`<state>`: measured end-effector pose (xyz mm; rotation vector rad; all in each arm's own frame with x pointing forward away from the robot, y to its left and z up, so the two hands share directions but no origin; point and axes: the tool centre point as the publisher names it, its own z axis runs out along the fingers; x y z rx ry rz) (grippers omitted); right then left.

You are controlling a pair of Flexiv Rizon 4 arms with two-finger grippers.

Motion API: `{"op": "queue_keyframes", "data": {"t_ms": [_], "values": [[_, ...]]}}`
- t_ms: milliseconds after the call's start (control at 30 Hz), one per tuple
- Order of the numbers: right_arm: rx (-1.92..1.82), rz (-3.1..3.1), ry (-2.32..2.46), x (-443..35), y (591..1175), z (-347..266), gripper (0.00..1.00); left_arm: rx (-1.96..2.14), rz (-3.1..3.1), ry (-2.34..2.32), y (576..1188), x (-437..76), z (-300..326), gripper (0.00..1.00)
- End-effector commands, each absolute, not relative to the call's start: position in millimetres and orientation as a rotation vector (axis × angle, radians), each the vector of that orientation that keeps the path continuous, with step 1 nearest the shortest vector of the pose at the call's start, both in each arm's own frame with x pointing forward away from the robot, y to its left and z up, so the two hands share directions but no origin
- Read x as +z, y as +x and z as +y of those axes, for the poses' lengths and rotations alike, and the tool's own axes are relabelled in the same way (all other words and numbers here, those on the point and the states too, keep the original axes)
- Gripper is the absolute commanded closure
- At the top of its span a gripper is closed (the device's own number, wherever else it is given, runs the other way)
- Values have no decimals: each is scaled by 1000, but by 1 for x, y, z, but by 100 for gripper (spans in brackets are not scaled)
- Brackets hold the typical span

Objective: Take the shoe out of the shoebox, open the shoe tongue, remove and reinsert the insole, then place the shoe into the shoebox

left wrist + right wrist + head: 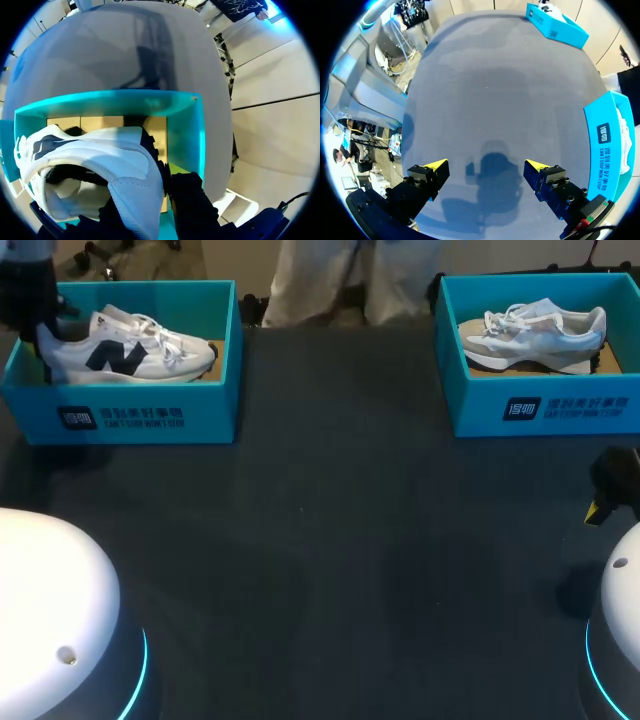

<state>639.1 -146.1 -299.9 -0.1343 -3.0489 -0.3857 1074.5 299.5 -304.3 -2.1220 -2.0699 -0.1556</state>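
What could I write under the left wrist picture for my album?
The left gripper holds the heel of a white shoe inside its blue box.

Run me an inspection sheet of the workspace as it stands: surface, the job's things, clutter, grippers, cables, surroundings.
Surface: dark grey table, matte, no marks seen.
Job's things: white shoe upright in the left shoebox; grey shoe lying in the right shoebox. Both boxes are teal and lidless.
Clutter: nothing seen.
Grippers: left gripper inside the left shoebox, shut on the white shoe's heel; right gripper open, over bare table beside the right shoebox.
Cables: nothing seen on the table.
Surroundings: nothing seen reaching over the table.
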Motion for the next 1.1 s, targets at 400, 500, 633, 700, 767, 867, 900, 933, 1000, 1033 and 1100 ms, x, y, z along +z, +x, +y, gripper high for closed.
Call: {"op": "queue_keyframes", "data": {"t_ms": [400, 500, 633, 700, 767, 867, 900, 933, 1000, 1033, 1100], "values": [[-384, -3052, -134, -300, 638, -146, 0, -154, -1998, -2185, 1074, -321, 295, 100], [-384, -3052, -134, -300, 638, -146, 0, -154, -1985, -2197, 1073, -324, 294, 100], [-384, -3052, -134, -300, 638, -146, 0, -141, -1966, -2207, 1070, -330, 294, 100], [-384, -3052, -134, -300, 638, -146, 0, -144, -1961, -2211, 1068, -331, 294, 100], [-384, -3052, -134, -300, 638, -146, 0, -143, -1954, -2217, 1067, -333, 294, 100], [-384, -3052, -134, -300, 638, -146, 0, -143, -1951, -2218, 1068, -335, 295, 100], [-384, -3052, -134, -300, 638, -146, 0, -145, -1954, -2215, 1068, -336, 295, 100], [-384, -3052, -134, -300, 638, -146, 0, -142, -1956, -2213, 1069, -337, 295, 100], [-384, -3052, -134, -300, 638, -146, 0, -140, -1958, -2208, 1070, -338, 296, 100], [-384, -3052, -134, -300, 638, -146, 0, -140, -1959, -2207, 1070, -338, 296, 100], [-384, -3052, -134, -300, 638, -146, 0, -141, -1962, -2197, 1070, -340, 297, 100]]}}
